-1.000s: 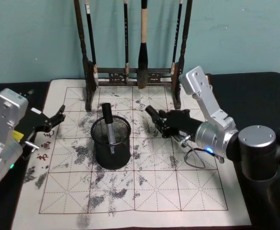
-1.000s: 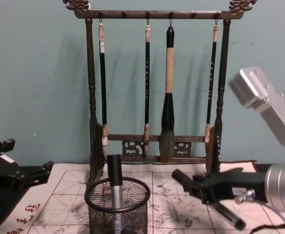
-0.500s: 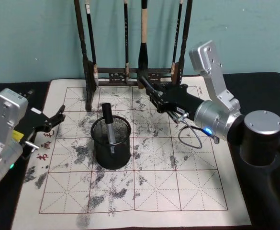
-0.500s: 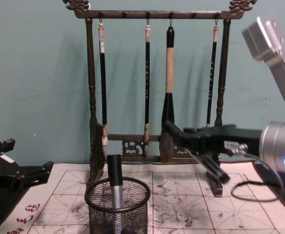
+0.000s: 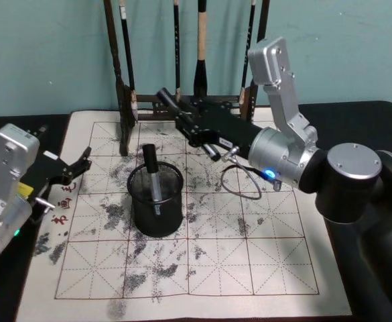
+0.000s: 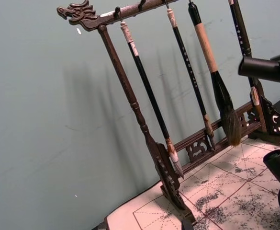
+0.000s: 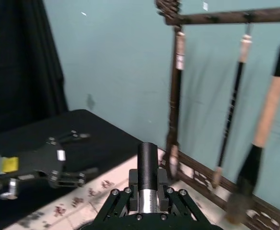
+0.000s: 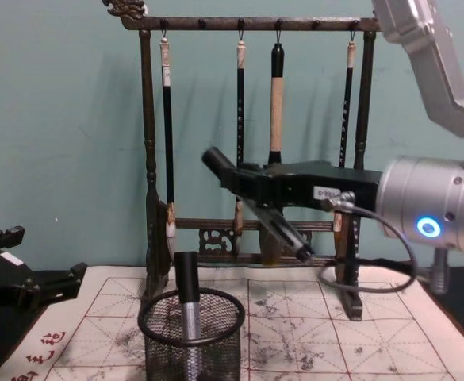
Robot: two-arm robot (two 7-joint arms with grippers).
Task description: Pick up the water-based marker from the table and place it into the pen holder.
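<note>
Aloft, right gripper clasping marker, brush rack behind

Black wire-mesh pen holder, dark wooden brush rack, ink-stained paper mat

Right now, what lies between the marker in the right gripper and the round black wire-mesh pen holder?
Nothing but air, by the chest view: the held black-capped marker hangs above and behind the pen holder, where a second marker stands.
</note>
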